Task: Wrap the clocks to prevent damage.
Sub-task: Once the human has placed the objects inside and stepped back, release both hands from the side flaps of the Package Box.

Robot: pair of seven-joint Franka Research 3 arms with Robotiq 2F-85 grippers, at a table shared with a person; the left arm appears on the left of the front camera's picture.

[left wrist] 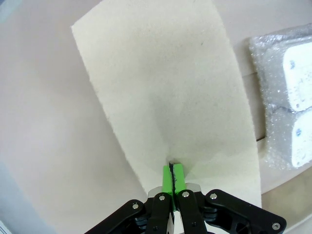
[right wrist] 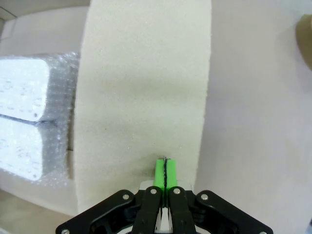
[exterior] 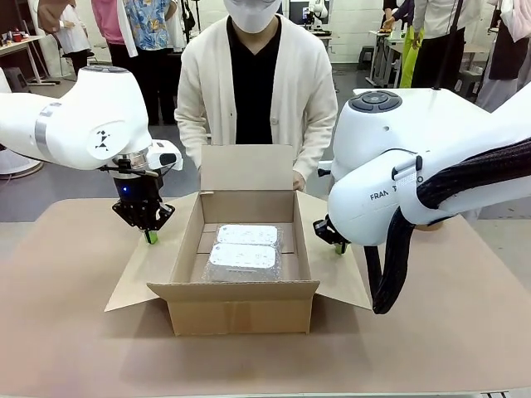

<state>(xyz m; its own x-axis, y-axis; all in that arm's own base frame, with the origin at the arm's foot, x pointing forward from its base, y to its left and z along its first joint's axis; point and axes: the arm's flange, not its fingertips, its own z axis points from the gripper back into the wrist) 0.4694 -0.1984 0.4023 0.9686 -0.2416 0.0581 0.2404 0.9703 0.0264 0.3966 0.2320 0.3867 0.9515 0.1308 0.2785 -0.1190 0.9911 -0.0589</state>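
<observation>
Bubble-wrapped clocks (exterior: 243, 255) inside open cardboard box (exterior: 241, 315)

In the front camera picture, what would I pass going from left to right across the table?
The left gripper → bubble-wrap bundle lying inside the open cardboard box → right gripper.

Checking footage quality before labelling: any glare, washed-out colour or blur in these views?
Front view: even light, sharp, the wrapped clocks glare white in the cardboard box. Left wrist view: the box flap looks bleached cream, soft shadow ahead of the left gripper. Right wrist view: same bleaching, wrap overexposed.
</observation>
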